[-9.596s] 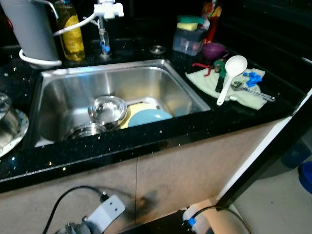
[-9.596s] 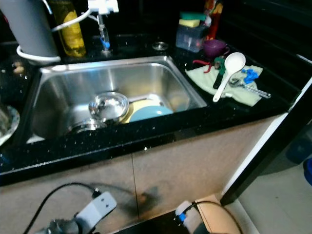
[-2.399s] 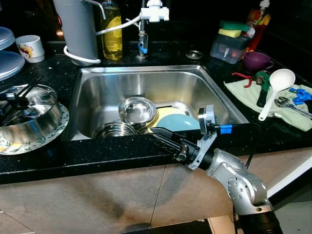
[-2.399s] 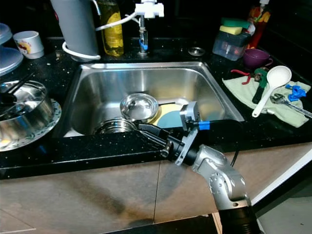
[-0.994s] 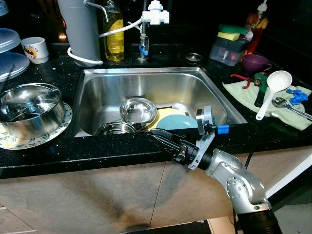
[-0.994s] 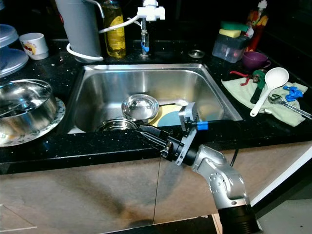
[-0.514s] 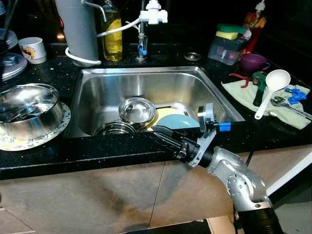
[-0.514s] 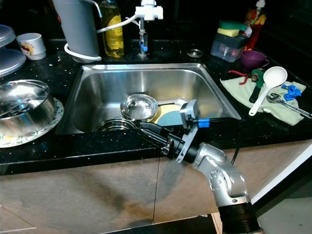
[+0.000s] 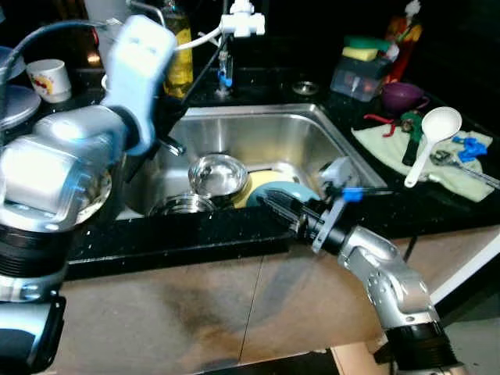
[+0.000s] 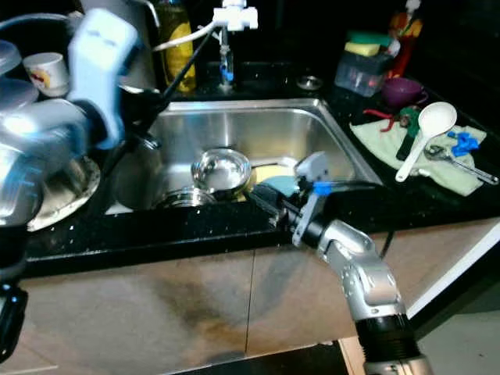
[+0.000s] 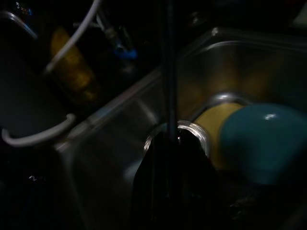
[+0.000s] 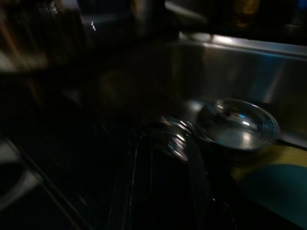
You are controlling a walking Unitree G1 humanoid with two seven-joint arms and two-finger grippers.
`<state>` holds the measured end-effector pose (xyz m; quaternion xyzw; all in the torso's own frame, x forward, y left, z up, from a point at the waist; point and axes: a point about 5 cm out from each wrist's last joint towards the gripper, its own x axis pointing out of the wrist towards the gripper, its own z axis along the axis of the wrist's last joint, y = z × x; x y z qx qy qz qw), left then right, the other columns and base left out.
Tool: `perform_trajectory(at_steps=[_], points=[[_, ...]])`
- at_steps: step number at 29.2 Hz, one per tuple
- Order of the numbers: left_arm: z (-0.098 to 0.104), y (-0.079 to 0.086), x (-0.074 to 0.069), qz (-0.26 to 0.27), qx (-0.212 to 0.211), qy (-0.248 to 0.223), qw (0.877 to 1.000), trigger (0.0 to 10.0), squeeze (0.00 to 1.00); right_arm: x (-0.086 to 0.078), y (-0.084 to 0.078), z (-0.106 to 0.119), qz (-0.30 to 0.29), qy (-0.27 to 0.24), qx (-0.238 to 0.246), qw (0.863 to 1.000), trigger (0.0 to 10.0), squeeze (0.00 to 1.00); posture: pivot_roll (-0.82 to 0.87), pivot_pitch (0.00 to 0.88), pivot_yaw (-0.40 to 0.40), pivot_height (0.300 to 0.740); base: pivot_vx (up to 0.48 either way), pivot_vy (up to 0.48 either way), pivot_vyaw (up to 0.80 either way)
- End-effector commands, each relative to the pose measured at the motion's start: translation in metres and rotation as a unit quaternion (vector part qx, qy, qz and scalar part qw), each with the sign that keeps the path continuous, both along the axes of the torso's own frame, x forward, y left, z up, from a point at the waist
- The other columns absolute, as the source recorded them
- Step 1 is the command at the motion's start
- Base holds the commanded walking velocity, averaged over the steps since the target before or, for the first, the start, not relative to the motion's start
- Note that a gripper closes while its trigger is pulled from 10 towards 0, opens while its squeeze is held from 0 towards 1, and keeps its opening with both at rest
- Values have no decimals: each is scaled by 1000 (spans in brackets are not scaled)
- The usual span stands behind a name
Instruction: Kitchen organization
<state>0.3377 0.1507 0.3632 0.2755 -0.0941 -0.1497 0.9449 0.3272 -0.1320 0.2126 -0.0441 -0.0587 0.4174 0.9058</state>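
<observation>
In the steel sink (image 9: 312,137) lie a small steel bowl (image 9: 217,173), a stack of steel bowls (image 9: 181,205), a blue plate (image 9: 283,191) and a yellow plate (image 9: 262,178) under it. My right gripper (image 9: 269,205) reaches over the sink's front edge, close to the blue plate's near rim; its fingers (image 12: 194,163) stand a little apart with nothing between them. My left arm (image 9: 70,164) fills the left foreground, blurred. Its long black fingers (image 9: 205,78) point across the sink's back left corner toward the tap (image 9: 237,22).
A white ladle (image 9: 428,141) and tools lie on a green cloth (image 9: 391,152) to the right. A purple cup (image 9: 397,95), a sponge box (image 9: 355,70), a yellow bottle (image 9: 180,47) and a white mug (image 9: 45,78) stand along the back. A patterned plate (image 10: 74,183) sits at the left.
My left arm has swung up from the left into the foreground and now hides the big steel bowl on the counter. The right gripper has edged forward over the sink's rim.
</observation>
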Motion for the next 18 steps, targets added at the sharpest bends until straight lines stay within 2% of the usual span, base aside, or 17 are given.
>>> perform_trajectory(at_steps=[1,2,3,4,5,6,7,8,9,10,14,18], points=[[-6,-10,13,0,53,-31,998,0,0,-1,5,-5,12,-10,-52,999,10000,0,34,150,-49,740,0,0,0],[-12,-18,21,-7,68,-33,997,0,0,-2,5,-6,18,-12,-67,998,10000,0,34,150,-49,740,0,0,0],[-12,-18,21,-7,68,-33,997,0,0,-2,5,-6,18,-12,-67,998,10000,0,34,150,-49,740,0,0,0],[-22,-29,31,-24,81,-28,996,0,0,-3,6,-6,25,-13,-78,997,10000,0,33,154,-47,740,0,0,0],[-22,-29,31,-24,81,-28,996,0,0,-3,6,-6,25,-13,-78,997,10000,0,33,154,-47,740,0,0,0],[-31,-33,36,-33,92,-17,995,0,0,-5,7,-4,34,-16,-79,996,10000,0,28,157,-39,740,0,0,0],[-40,-36,42,-45,83,1,995,0,0,-6,8,0,42,-20,-75,996,10000,0,28,157,-39,740,0,0,0],[-40,-36,42,-45,83,1,995,0,0,-6,8,0,42,-20,-75,996,10000,0,28,157,-39,740,0,0,0],[-57,-40,50,-64,88,27,994,0,0,-9,9,12,52,-29,-55,997,10000,0,20,164,-30,740,0,0,0],[-61,-41,52,-71,98,31,992,0,0,-9,9,16,53,-34,-47,997,10000,0,20,164,-30,740,0,0,0],[-70,-39,59,-72,92,46,992,0,0,-10,9,28,55,-51,-29,997,10000,0,16,168,-23,740,0,0,0],[-81,-29,70,-48,88,55,993,0,0,-17,12,52,87,-83,-2,993,10000,0,9,182,-20,740,0,0,0]])
